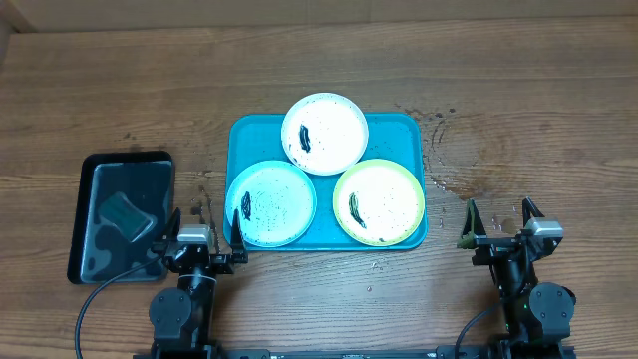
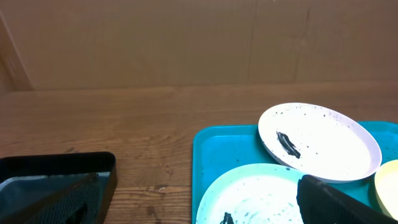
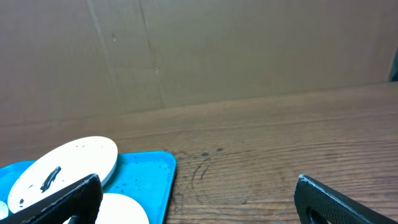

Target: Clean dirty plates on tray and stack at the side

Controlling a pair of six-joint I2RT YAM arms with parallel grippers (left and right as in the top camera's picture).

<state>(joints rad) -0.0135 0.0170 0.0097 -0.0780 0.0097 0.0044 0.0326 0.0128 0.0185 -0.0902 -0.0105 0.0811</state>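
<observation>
Three speckled plates with dark smears lie on the turquoise tray: a white plate at the back, a light blue plate front left, a yellow-green plate front right. My left gripper stands open at the tray's front left corner, one finger over the light blue plate's edge. Right of the tray, over bare wood, my right gripper is open and holds nothing. The left wrist view shows the white plate; the right wrist view shows the white plate and the tray's corner.
A smaller black tray holding a sponge lies at the left, beside my left gripper. Dark wet marks spot the wood right of the turquoise tray. A cardboard wall stands behind the table.
</observation>
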